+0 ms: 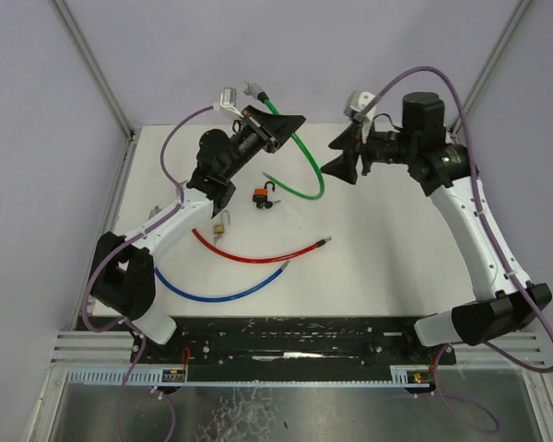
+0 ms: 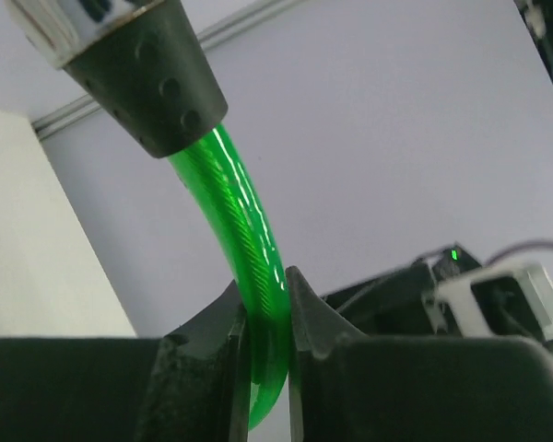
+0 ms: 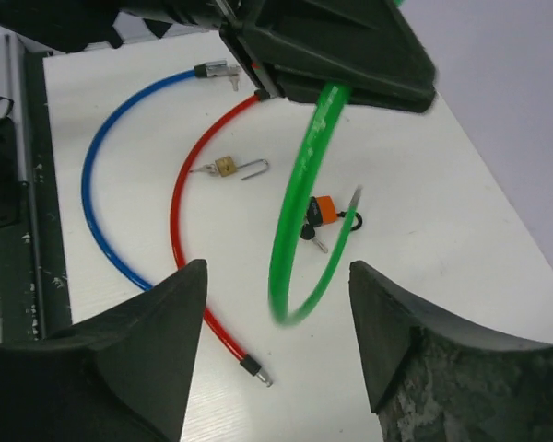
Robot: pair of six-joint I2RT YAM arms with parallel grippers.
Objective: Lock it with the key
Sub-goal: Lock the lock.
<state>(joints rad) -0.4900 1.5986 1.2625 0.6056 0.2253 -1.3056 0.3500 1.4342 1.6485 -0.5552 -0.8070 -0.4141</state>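
Three cables, two padlocks, two arms, one white tabletop.

Item 1, green cable: raised off the tabletop. One stretch is pinched in the left tool, whose fingers press against the cable on both sides. Its end, a black collar with a metal tip, stands above the grip. The rest arcs down in a loop towards the right arm.

Item 2, right tool: jaws well apart and holding nothing. It is off the tabletop and points at the green loop, near it but not touching.

Item 3, orange padlock: lies on the tabletop under the green loop, left of both tools' fingertips in the top view.

Item 4, key: dark-headed, lying against the orange padlock on its near side. Whether it sits in the keyhole cannot be told.

Item 5, brass padlock: lies flat beside the red cable, its thin shackle sticking out to one side, well apart from the orange one.

Item 6, red cable: a shallow curve on the tabletop with a dark tip at its right end.

Item 7, blue cable: a wider curve, nearer the arm bases and just outside the red one.
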